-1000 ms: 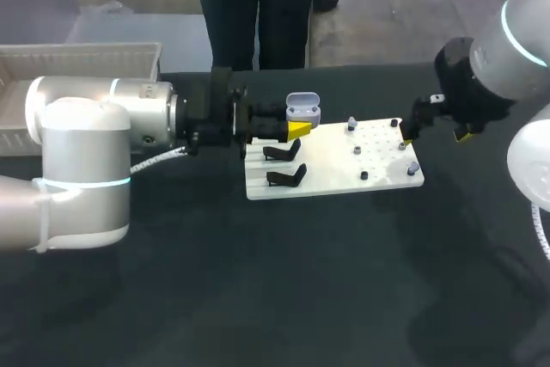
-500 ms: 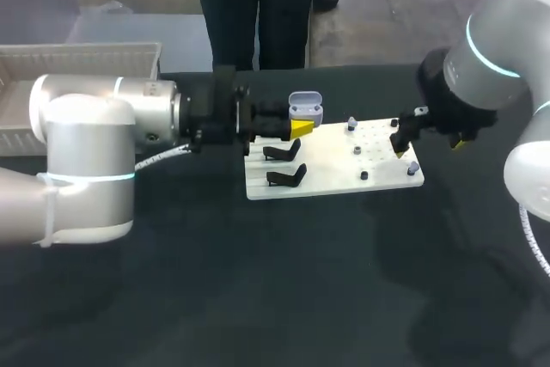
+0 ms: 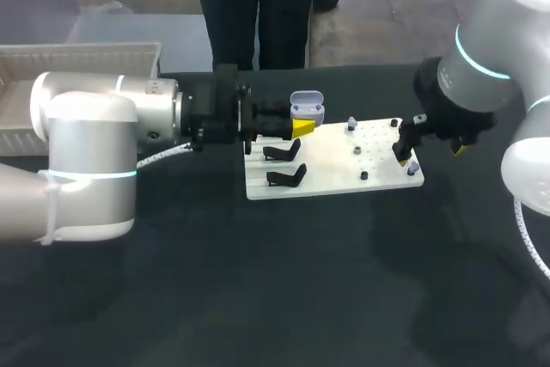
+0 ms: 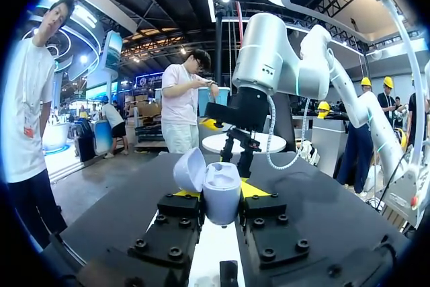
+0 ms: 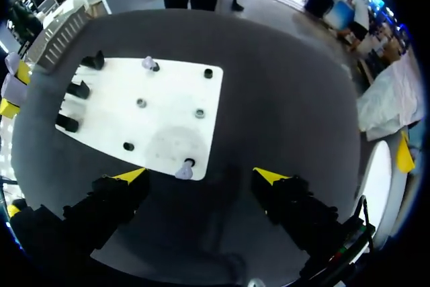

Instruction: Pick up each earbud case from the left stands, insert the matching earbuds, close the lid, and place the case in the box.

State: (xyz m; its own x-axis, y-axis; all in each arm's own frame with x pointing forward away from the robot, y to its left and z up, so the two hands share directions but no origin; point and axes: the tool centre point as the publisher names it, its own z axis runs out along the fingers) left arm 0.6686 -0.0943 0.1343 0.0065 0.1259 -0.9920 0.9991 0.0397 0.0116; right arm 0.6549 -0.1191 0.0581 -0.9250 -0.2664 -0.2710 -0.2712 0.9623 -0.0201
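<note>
Held the lilac earbud case (image 4: pixel 213 189), lid open, clamped in the left gripper (image 4: pixel 222 201) just above the stand end of the white board (image 5: pixel 168 122). Hung the right gripper (image 5: pixel 200 175) spread wide over the earbud (image 5: pixel 183 171) at the board's corner. Needed to drop straight, centre the bud between the fingers, and pinch softly to avoid flicking it off the edge. Left two empty black stands (image 3: pixel 284 152) below the case, a second earbud (image 5: pixel 148 64) and small pegs (image 5: pixel 140 103) further along; seemingly posed no bar to the descent.
</note>
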